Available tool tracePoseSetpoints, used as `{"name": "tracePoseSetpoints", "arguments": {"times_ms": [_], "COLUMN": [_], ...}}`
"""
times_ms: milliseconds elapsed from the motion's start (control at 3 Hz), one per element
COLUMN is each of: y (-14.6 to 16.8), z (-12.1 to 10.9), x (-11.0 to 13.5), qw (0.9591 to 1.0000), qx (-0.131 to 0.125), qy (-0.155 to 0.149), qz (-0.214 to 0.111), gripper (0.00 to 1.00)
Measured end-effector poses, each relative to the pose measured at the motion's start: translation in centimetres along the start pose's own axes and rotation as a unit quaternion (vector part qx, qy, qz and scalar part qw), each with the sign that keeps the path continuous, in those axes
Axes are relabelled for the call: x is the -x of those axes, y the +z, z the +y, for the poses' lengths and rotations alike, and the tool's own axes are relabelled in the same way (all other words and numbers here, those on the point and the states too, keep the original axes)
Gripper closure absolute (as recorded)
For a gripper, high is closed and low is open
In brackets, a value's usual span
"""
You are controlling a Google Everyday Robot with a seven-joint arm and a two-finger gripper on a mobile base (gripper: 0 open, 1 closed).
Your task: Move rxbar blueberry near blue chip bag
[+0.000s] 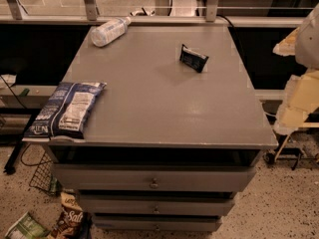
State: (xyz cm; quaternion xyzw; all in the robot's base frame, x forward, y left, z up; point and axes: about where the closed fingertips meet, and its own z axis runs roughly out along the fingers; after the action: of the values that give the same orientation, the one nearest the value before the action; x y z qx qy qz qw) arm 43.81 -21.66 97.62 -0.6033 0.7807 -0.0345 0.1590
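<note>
Rxbar blueberry lies on the grey tabletop toward the far right corner, set askew to the edges. Blue chip bag sits at the near left corner, overhanging the left edge, well apart from the bar. Clear bottle lies on its side at the far left corner. Gripper hangs beyond the right edge, off the tabletop; open or closed: cannot tell.

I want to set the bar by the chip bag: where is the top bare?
Free: the wide grey tabletop right of the large crinkly blue-and-white chip bag, nearer than the small navy bar wrapper and clear plastic bottle. Crowded only at the left edge. The gripper sits beyond the right edge.
</note>
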Motion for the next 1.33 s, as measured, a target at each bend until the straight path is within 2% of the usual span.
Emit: {"name": "tracePoseSetpoints", "arguments": {"times_ms": [333, 667, 1000, 1333], "y": [0.0, 0.9, 2.4, 4.5], "z": [0.0, -3.0, -7.8, -12.5], "x": [0.0, 1.2, 3.9, 8.0], "qw": [1.0000, 0.9996, 0.9973, 0.9933], "qx": [0.000, -0.015, -0.033, -0.040], "qy": [0.000, -0.002, -0.001, 0.008], "qz": [0.000, -0.026, -0.066, -0.108], "gripper": [0.00, 0.00, 0.00, 0.00]}}
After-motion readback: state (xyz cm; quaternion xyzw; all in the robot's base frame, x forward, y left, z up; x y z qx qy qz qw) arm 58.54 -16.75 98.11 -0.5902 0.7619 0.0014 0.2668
